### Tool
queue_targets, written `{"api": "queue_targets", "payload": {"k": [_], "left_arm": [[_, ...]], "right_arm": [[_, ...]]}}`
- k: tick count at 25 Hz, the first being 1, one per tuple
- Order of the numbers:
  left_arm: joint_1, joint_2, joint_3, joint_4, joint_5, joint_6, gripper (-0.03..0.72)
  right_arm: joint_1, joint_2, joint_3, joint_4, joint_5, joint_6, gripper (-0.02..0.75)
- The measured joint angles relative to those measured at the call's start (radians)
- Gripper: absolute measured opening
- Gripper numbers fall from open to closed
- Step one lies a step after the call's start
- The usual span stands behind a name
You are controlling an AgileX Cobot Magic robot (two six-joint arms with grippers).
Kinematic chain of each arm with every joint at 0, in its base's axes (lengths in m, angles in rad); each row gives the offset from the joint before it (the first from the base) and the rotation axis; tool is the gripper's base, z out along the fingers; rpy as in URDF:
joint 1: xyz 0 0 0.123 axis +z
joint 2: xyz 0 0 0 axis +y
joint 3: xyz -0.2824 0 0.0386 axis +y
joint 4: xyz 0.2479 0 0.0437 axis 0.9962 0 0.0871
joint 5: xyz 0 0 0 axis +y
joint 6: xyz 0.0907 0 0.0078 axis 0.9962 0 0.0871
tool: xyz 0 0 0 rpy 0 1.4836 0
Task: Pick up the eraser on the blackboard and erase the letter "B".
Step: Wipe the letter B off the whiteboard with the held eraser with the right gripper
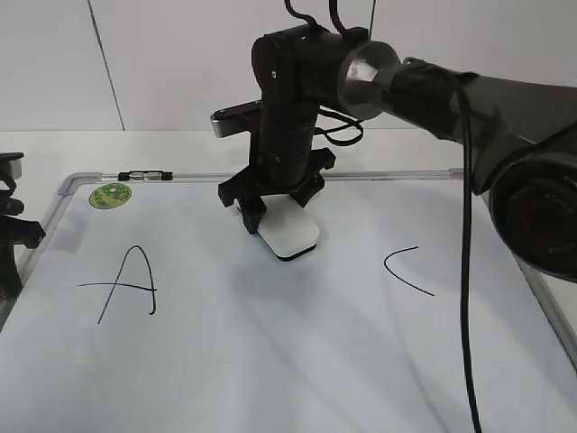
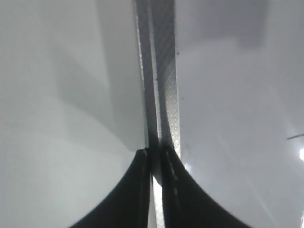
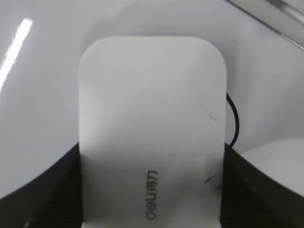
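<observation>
The white eraser (image 1: 288,236) lies flat on the blackboard (image 1: 270,370) between the "A" (image 1: 126,284) and the "C" (image 1: 404,269). My right gripper (image 1: 270,206) reaches across from the right and is shut on the eraser's near end. In the right wrist view the eraser (image 3: 152,95) fills the space between the dark fingers of the right gripper (image 3: 152,161). A short curved black stroke (image 3: 233,121) shows at its right edge. No whole letter "B" is visible. My left gripper (image 2: 153,151) is shut and empty over the board's left frame (image 2: 164,71).
A round green magnet (image 1: 110,195) sits at the board's top left corner. A small black and white object (image 1: 144,174) lies along the top frame. The left arm (image 1: 11,225) stays at the board's left edge. A cable (image 1: 467,271) hangs over the right side.
</observation>
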Motion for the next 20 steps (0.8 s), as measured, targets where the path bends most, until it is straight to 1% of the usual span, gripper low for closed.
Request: {"api": "queue_targets", "payload": {"k": [4, 12, 16, 20], "left_arm": [[0.0, 0.0, 0.0, -0.002, -0.002, 0.0, 0.018], [0.0, 0.0, 0.0, -0.005, -0.002, 0.0, 0.017], [0.0, 0.0, 0.0, -0.009, -0.003, 0.0, 0.017], [0.0, 0.0, 0.0, -0.009, -0.003, 0.0, 0.017]], "right_arm": [[-0.021, 0.002, -0.002, 0.024, 0.0, 0.019, 0.537], [-0.125, 0.002, -0.004, 0.025, -0.011, 0.048, 0.537], [-0.123, 0.002, -0.004, 0.016, -0.011, 0.052, 0.537], [-0.089, 0.002, -0.004, -0.021, -0.011, 0.056, 0.537]]}}
